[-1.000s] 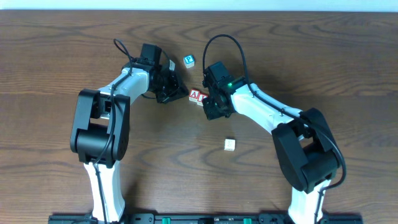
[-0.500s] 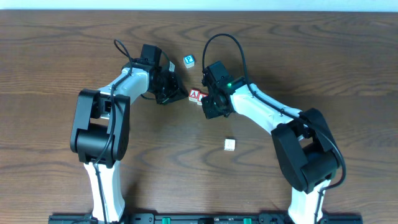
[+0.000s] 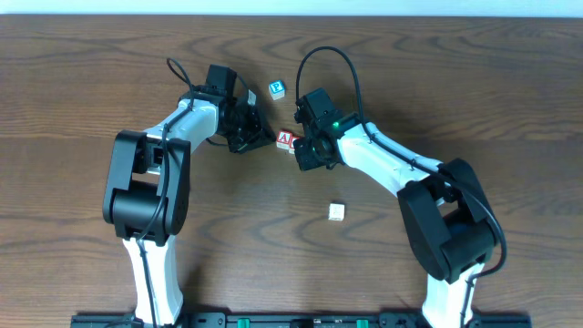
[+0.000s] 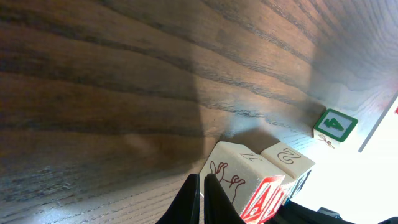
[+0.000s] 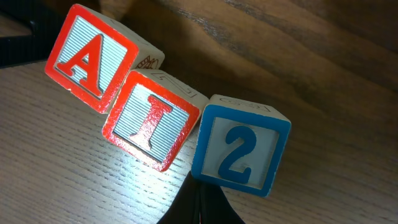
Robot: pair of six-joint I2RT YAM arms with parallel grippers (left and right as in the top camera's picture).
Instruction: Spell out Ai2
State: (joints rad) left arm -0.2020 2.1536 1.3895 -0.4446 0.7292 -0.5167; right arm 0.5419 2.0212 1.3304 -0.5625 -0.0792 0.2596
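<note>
Three wooden letter blocks lie in a row on the table: a red A block (image 5: 90, 58), a red I block (image 5: 149, 121) and a blue 2 block (image 5: 239, 146). In the overhead view the A block (image 3: 284, 139) shows between the two arms; the I block shows in part and the 2 block is hidden under the right arm. My right gripper (image 5: 202, 202) is shut and empty, its tip at the lower edge of the 2 block. My left gripper (image 4: 200, 199) is shut and empty, its tip against the side of the A block (image 4: 264, 199).
A green-and-white block (image 3: 277, 88) lies behind the row; it also shows in the left wrist view (image 4: 336, 123). A plain wooden block (image 3: 336, 211) lies nearer the front. The wooden table (image 3: 73, 109) spreads all around.
The right gripper has shifted very slightly toward the blocks. The left arm has not moved.
</note>
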